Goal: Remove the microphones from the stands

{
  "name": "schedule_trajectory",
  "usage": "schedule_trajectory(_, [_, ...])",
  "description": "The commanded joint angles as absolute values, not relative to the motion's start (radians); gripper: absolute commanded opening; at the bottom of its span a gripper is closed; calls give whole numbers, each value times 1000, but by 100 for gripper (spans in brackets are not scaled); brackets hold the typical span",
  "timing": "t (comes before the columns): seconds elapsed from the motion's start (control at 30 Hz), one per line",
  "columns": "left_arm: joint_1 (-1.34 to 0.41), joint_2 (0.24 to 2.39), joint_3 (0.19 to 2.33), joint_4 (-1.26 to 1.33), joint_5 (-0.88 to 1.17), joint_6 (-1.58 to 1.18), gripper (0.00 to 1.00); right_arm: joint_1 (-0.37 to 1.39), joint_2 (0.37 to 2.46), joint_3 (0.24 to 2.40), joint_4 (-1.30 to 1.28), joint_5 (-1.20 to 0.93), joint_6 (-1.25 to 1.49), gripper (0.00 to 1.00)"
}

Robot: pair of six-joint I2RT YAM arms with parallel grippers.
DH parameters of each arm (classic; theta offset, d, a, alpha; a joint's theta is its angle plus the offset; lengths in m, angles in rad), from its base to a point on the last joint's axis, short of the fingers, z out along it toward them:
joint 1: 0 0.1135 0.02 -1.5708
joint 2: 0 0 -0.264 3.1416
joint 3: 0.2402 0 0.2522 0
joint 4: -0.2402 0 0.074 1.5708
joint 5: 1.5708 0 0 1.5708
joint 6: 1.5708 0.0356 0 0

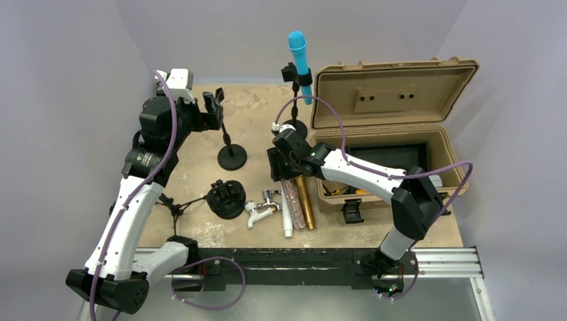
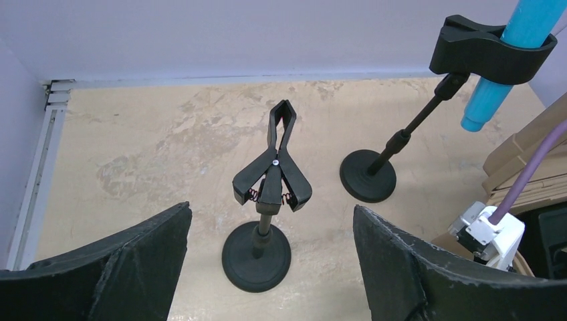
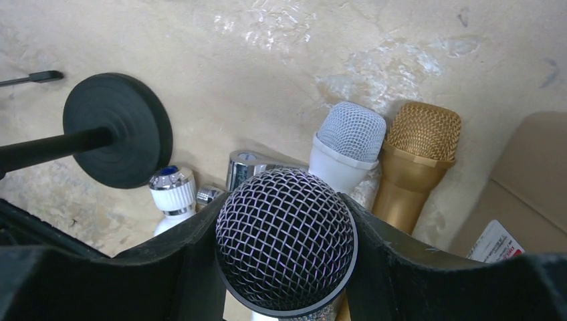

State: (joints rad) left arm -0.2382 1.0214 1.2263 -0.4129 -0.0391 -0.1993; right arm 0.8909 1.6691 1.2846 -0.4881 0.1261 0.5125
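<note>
My right gripper (image 1: 284, 166) is shut on the silver mesh head of a glittery microphone (image 3: 286, 237), whose body (image 1: 293, 204) stretches toward the near edge between a white microphone (image 3: 351, 144) and a gold one (image 3: 421, 144). An empty black stand (image 1: 232, 157) with a spring clip (image 2: 272, 167) stands at left centre. My left gripper (image 2: 271, 210) is open and empty, its fingers short of that stand and its clip. A blue microphone (image 1: 299, 57) sits clipped in a second stand (image 2: 366, 175) at the back.
An open tan case (image 1: 394, 127) fills the right side, close to the right arm. A black round part (image 1: 225, 198) and a white and chrome fitting (image 1: 261, 208) lie near the front. Side walls close in the table at left and back.
</note>
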Motion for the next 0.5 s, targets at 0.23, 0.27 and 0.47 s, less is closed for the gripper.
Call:
schedule_trajectory(0.23, [-242, 1001, 1239, -407, -42, -215, 88, 877, 1726, 1329, -471, 262, 556, 23])
schedule_trajectory(0.27, [-244, 1001, 1239, -408, -40, -215, 88, 877, 1730, 1328, -470, 272, 552, 29])
schedule_trajectory(0.47, [-242, 1002, 1238, -408, -43, -211, 87, 877, 1710, 1327, -449, 323, 526, 52])
